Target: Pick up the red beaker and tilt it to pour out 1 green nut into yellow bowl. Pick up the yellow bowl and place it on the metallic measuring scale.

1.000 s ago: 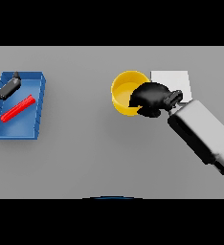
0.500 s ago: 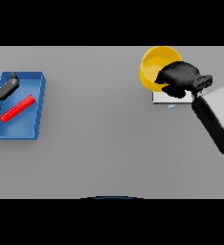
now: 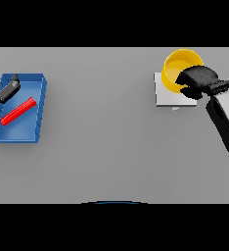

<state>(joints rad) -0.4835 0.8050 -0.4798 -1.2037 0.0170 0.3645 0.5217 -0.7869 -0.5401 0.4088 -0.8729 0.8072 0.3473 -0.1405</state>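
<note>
Over one scale (image 3: 166, 94), right robot hand (image 3: 198, 81) grips one yellow bowl (image 3: 179, 67) (left idle).

the plain grey bench (image 3: 106, 147) looks matt and smooth. the round yellow bowl (image 3: 177, 66) has a smooth, plastic-like skin with a soft sheen. the pale square metallic scale (image 3: 166, 95) looks flat and dull. the blue rectangular tray (image 3: 35, 110) and red beaker (image 3: 17, 112) look smooth and matt.
</note>
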